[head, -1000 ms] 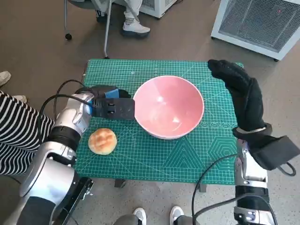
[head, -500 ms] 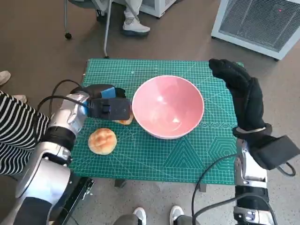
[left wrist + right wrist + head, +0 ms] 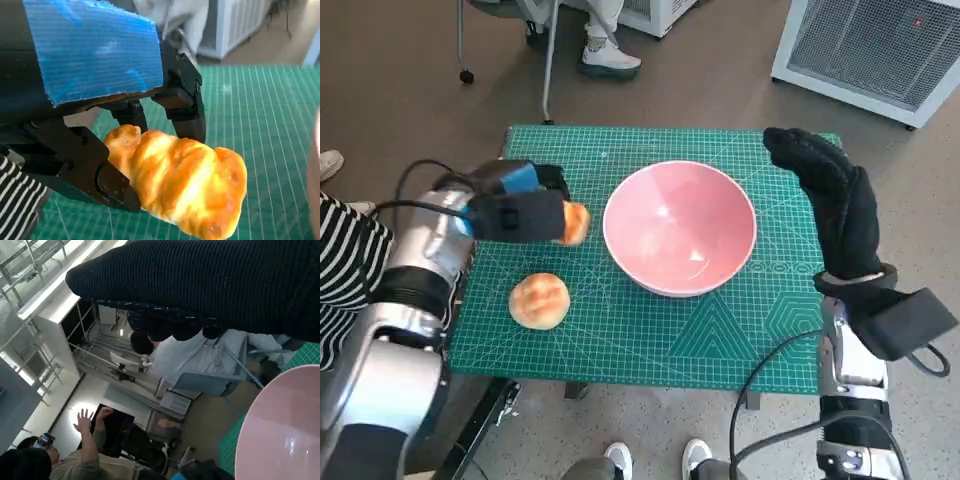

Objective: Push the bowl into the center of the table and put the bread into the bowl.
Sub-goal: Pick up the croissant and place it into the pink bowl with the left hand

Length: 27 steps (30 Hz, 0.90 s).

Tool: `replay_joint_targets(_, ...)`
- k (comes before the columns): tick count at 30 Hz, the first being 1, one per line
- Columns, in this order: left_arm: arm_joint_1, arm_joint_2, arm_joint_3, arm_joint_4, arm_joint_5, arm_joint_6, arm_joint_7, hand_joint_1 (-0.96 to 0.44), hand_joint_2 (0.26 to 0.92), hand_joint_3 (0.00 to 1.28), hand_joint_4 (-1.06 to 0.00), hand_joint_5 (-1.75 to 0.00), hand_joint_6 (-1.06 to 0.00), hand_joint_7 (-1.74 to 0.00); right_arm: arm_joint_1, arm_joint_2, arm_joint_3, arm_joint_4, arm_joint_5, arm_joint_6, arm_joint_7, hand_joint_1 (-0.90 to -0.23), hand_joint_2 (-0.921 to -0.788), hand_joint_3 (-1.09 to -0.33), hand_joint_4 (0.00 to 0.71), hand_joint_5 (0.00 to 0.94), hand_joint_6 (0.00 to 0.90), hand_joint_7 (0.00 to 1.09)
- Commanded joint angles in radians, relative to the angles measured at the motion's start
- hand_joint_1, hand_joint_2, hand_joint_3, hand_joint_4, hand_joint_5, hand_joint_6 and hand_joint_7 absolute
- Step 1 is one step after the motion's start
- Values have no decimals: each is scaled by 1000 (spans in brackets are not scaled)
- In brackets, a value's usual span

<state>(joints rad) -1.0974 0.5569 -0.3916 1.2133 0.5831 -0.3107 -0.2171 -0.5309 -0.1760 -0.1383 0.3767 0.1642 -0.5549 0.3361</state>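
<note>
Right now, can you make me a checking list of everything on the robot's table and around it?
Surface: green cutting mat covers the small table.
Job's things: pink bowl stands empty near the middle; croissant is held above the mat, beside the bowl; round bun lies on the mat.
Clutter: nothing seen.
Hands: left hand grips the croissant; right hand hovers by the bowl's far side, holding nothing.
Cables: black cables loop along both forearms.
Surroundings: people's feet on the floor, a striped sleeve, a white slatted unit.
</note>
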Motion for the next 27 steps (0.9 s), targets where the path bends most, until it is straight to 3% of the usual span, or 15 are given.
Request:
replay_joint_targets(1,-16,55,63,-87,-58,-51,14,2,920,46,-757,-1096,-608,-1177,22,4,-1,15,19,13,4,-817,-921,-740,212,2,33,580)
replay_joint_targets(13,82,89,203,-433,-178,-108,14,2,915,28,-793,-1026,-635,-1179,24,1,-1,11,23,13,4,-820,-921,-740,213,2,34,580)
replay_joint_targets(19,131,58,224,-645,-201,-53,-14,1,914,25,-802,-1025,-633,-1174,19,-1,-3,19,30,12,10,-821,-921,-739,214,2,35,579)
replay_joint_targets(27,153,-24,181,-863,-173,60,-60,1,919,23,-795,-1054,-623,-1168,20,-6,-3,23,38,10,13,-819,-921,-737,215,3,37,578)
